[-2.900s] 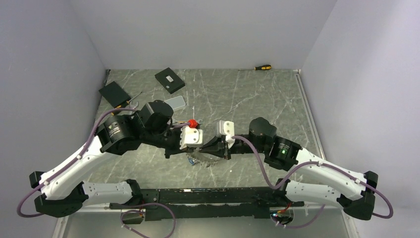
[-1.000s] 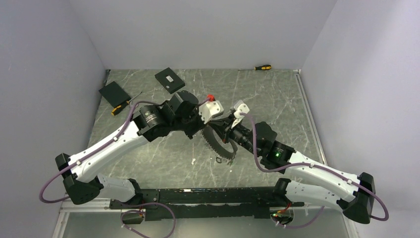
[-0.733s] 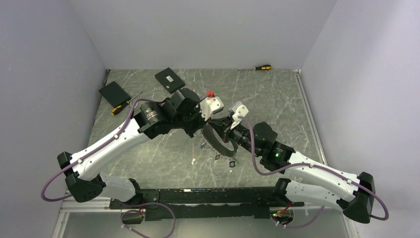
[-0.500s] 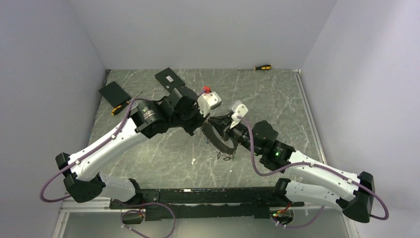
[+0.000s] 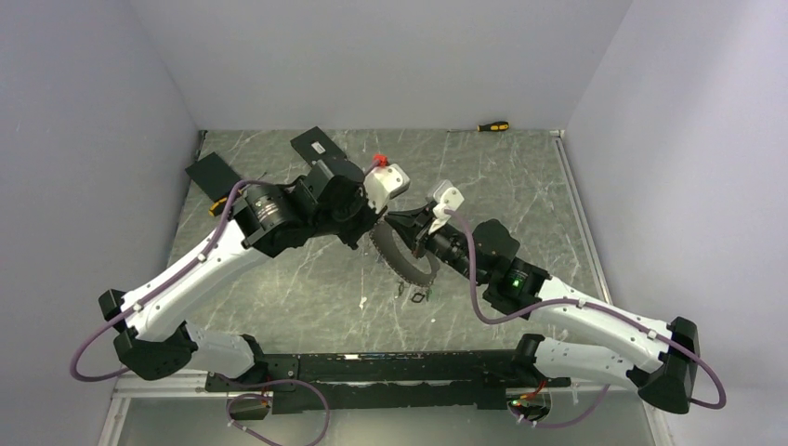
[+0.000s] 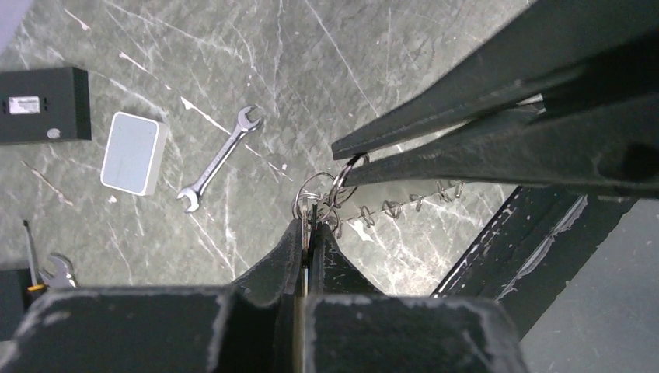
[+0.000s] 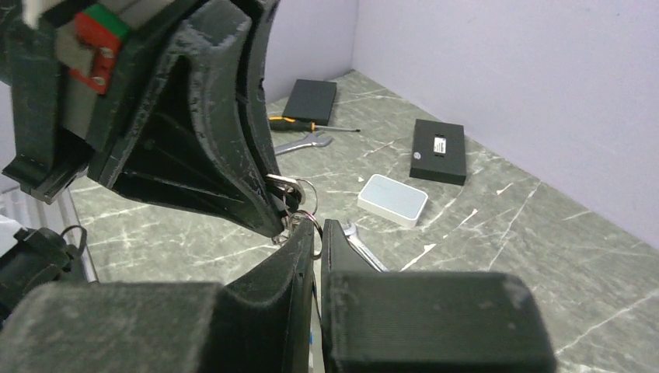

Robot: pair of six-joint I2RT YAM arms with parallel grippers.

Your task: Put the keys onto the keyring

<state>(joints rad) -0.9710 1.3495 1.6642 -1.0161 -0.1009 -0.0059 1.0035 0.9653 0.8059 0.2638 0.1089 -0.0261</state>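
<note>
The keyring [image 5: 398,263], pinched by left gripper [image 6: 307,223] and right gripper [image 7: 317,228], hangs clear of the wrench [image 6: 220,158].

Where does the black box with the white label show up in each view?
Top external: black box in the upper middle, left of centre.
Left wrist: upper left edge.
Right wrist: right of centre, near the wall.
Shared landmark: the left-hand yellow-handled screwdriver.

The keyring [image 5: 398,264], a small silver ring with a broad grey loop edged with tiny metal rings, hung in mid-air, held near its top and drooping in a slanted curve.
</note>
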